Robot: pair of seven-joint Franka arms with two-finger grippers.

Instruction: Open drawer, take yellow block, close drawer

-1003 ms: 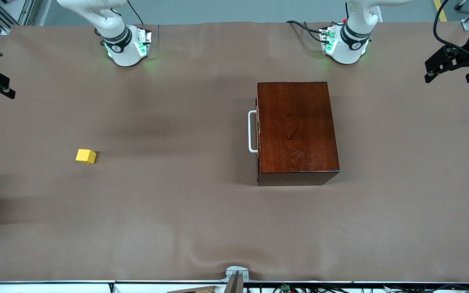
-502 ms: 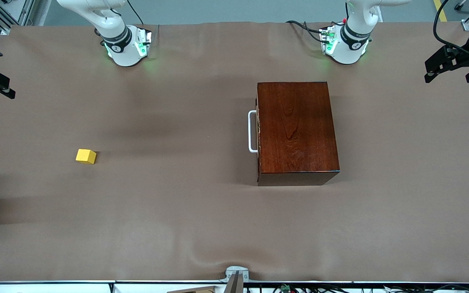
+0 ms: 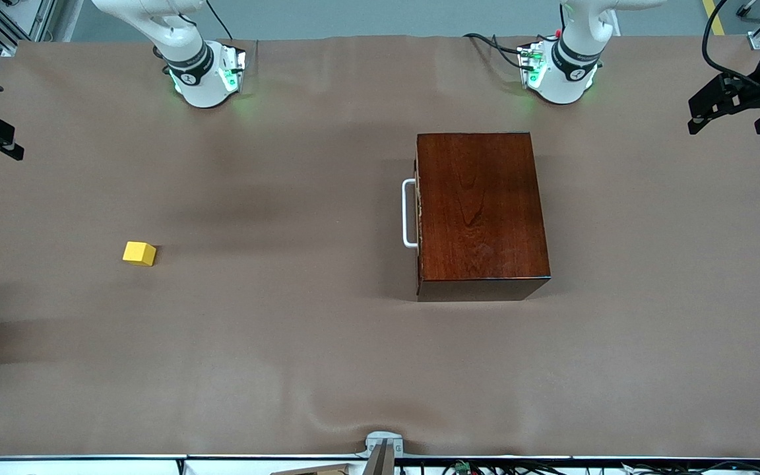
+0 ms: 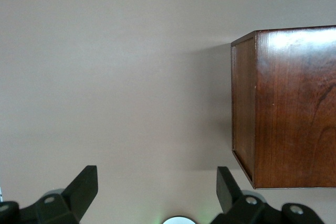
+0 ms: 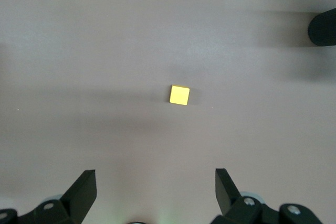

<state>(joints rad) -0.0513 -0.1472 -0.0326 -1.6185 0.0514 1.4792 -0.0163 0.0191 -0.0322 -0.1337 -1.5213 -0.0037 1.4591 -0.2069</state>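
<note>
Fingers of the right end effector [image 5: 155, 195] stand spread wide with nothing between them, high over the brown table [image 3: 301, 356] toward the right arm's end, and the right wrist view looks straight down at the yellow block [image 5: 179, 95]. The left end effector [image 4: 157, 195] is likewise spread and empty, held high over bare table just off a corner of the wooden box [image 4: 286, 106]; in the front view it shows only at the frame edge [image 3: 726, 102]. Neither touches anything.

By the look of it, the task has not truly begun: the drawer [image 3: 417, 214] sits flush in the box, its white loop handle [image 3: 408, 213] facing the right arm's end of the table. The first step in hand is opening, which I judge calls for one end effector to come down level with the handle, straddle the loop and pull straight out along the drawer's run, perhaps with the box steadied, since it may slide on the cloth.

As for contents, the closed drawer hides its inside, so what it holds cannot be told. The yellow block lies on the open table, well apart from the box and a little nearer the front camera than the handle.
</note>
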